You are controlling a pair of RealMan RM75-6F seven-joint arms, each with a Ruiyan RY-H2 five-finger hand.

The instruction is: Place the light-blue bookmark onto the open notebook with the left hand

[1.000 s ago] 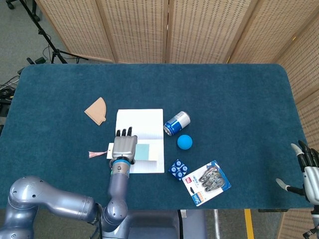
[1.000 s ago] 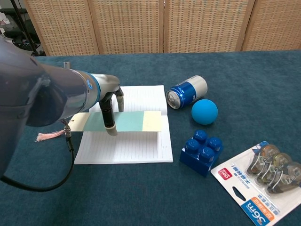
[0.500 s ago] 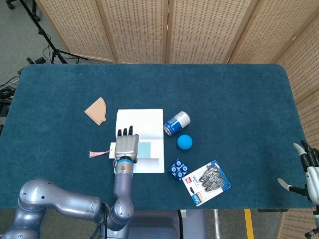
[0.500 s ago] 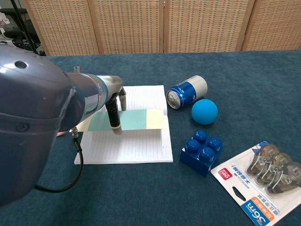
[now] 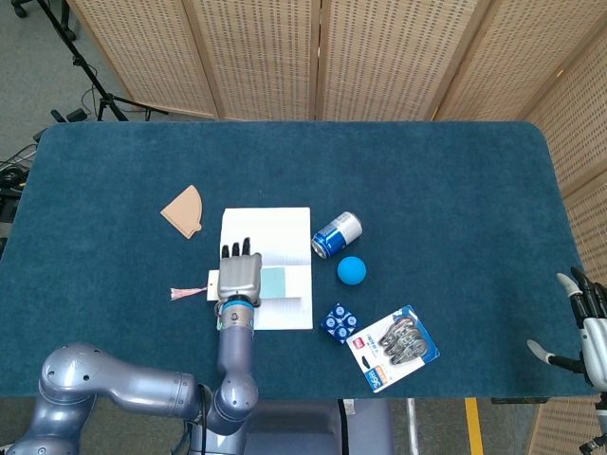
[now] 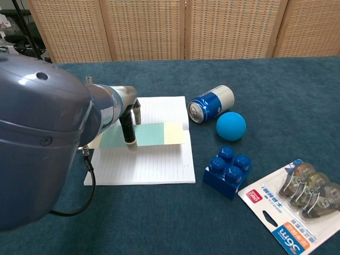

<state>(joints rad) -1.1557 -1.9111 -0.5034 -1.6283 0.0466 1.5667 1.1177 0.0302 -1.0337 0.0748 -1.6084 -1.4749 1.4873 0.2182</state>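
Over the last second we have carried the bookmark (image 6: 143,134) further over the notebook (image 6: 154,162), pinched in our left hand (image 5: 239,276) and held just above the page. Releasing it looks like what remains. Our right hand (image 5: 590,327) hangs open, far off to the notebook's right.

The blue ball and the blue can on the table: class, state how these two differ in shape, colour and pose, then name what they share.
Shape: the blue ball is a sphere, while the blue can is a cylinder.
Colour: the ball is one plain light blue; the can is darker blue with white bands and a silver top.
Pose: the can lies on its side, its top facing the notebook; the ball has no such direction.
Both rest on the table, right of the notebook.
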